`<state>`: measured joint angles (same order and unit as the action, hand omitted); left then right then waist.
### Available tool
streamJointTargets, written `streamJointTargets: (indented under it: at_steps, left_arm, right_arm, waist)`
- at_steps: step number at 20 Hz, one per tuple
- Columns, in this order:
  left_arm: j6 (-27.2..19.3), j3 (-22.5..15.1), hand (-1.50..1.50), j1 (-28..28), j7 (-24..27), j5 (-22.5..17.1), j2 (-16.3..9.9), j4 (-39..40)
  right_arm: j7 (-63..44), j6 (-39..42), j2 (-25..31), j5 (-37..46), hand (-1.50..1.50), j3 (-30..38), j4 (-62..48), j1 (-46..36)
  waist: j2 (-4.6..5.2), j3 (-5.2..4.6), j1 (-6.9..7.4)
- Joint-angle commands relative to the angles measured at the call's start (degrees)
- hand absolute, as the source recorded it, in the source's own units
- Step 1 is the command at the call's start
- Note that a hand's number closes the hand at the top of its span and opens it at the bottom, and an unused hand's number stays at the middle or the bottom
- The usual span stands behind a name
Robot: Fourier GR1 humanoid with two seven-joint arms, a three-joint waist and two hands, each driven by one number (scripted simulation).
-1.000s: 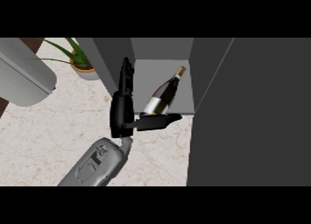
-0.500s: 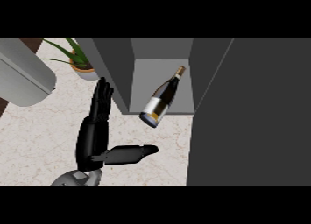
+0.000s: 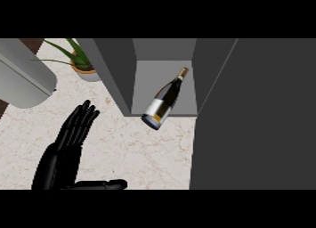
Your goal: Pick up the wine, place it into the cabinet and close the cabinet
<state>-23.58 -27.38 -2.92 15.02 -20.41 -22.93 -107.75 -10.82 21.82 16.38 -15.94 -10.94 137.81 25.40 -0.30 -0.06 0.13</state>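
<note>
**Operator:** Where is the wine right now?

**Observer:** You'll find the wine bottle (image 3: 164, 100) lying tilted in the open cabinet (image 3: 161, 73), neck pointing deeper into the compartment and its base sticking out past the cabinet's front lip, over the surface (image 3: 140, 147). It sits as it did half a second ago; nothing holds it.

**Operator:** And the robot hand?

**Observer:** Your one visible robot hand (image 3: 71, 138) is well apart from the bottle, down and to the left of the cabinet. Its fingers are straight and pressed together, pointing up toward the cabinet's left wall, with the thumb stretched out sideways along the lower edge of the view. It grips nothing. A second ago it was right up against the bottle; since then it has drawn back toward the lower left, farther than half a second ago. I can't tell from this view which arm it belongs to.

**Operator:** The door?

**Observer:** The cabinet door (image 3: 262, 116) stands open at the cabinet's right, a dark panel. Left of the cabinet you have a potted plant (image 3: 81, 62), and farther left a grey cylinder (image 3: 19, 73).
</note>
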Motion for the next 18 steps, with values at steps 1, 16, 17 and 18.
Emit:
streamJointTargets:
  at_steps: [1, 16, 17, 18]
  left_arm:
    - [7.5, 4.4, 1.5, -3.7, 1.9, -5.1, -4.4, -2.1]
    - [18.6, 13.8, 1.5, -13.1, 3.8, -10.0, -9.6, -6.2]
    - [19.5, 16.0, 1.5, -11.2, 4.9, -11.1, -9.4, -3.4]
    - [19.8, 15.1, 1.5, -11.7, 5.9, -10.2, -8.2, -2.2]
  right_arm:
    - [-1.6, 5.0, 4.8, -1.2, 1.5, 0.3, 8.0, 4.3]
    - [-4.2, 4.4, 2.4, -7.2, 1.5, -5.4, 3.2, -4.3]
    - [-5.0, 4.7, 2.4, -7.8, 1.5, -7.3, 5.7, -2.6]
    - [-5.0, 5.2, 2.1, -6.0, 1.5, -9.3, 5.5, -2.8]
  waist:
    - [0.02, 0.01, -0.48]
    - [0.31, 0.03, 0.87]
    - [0.31, 0.0, 0.36]
    - [0.27, 0.0, 0.17]
